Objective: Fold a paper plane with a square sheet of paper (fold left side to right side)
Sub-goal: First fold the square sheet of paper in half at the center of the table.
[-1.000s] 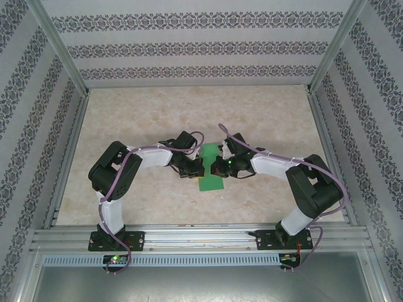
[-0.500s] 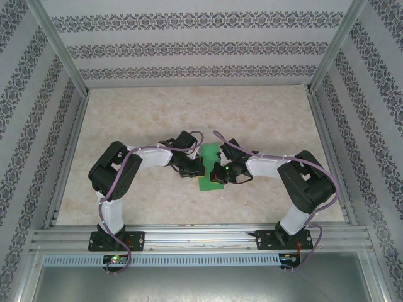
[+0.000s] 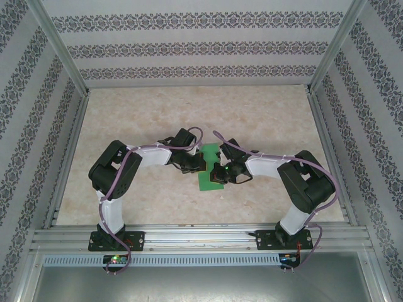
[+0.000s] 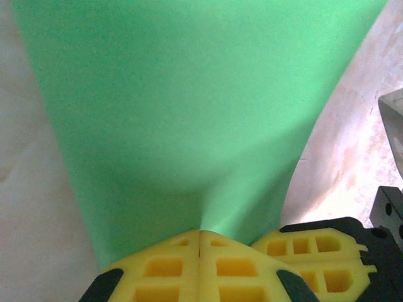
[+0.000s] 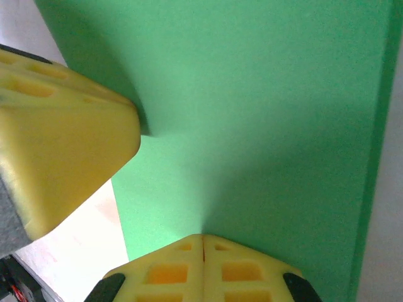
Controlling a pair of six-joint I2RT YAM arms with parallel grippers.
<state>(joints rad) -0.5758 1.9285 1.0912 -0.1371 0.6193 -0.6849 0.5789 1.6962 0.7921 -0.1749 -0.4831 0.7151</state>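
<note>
The square sheet of paper (image 3: 207, 183) is bright green and lies mid-table as a narrow upright strip between the two arms. My left gripper (image 3: 198, 163) meets it from the left and my right gripper (image 3: 216, 172) from the right, close together. In the left wrist view the yellow fingertips (image 4: 199, 234) are shut, and the green paper (image 4: 189, 94) puckers out from between them. The right wrist view is the same: shut tips (image 5: 203, 238) on the paper (image 5: 264, 94), with a left-gripper finger (image 5: 63, 138) touching the sheet beside them. No folded plane shape is visible.
The beige tabletop (image 3: 145, 119) spreads all round the paper. Metal frame rails (image 3: 189, 236) run along the near edge, and patterned walls close in the back and sides. A right-gripper finger (image 4: 318, 251) sits just right of my left fingertips.
The right gripper lowered toward the paper. The left gripper shifted slightly toward the back.
</note>
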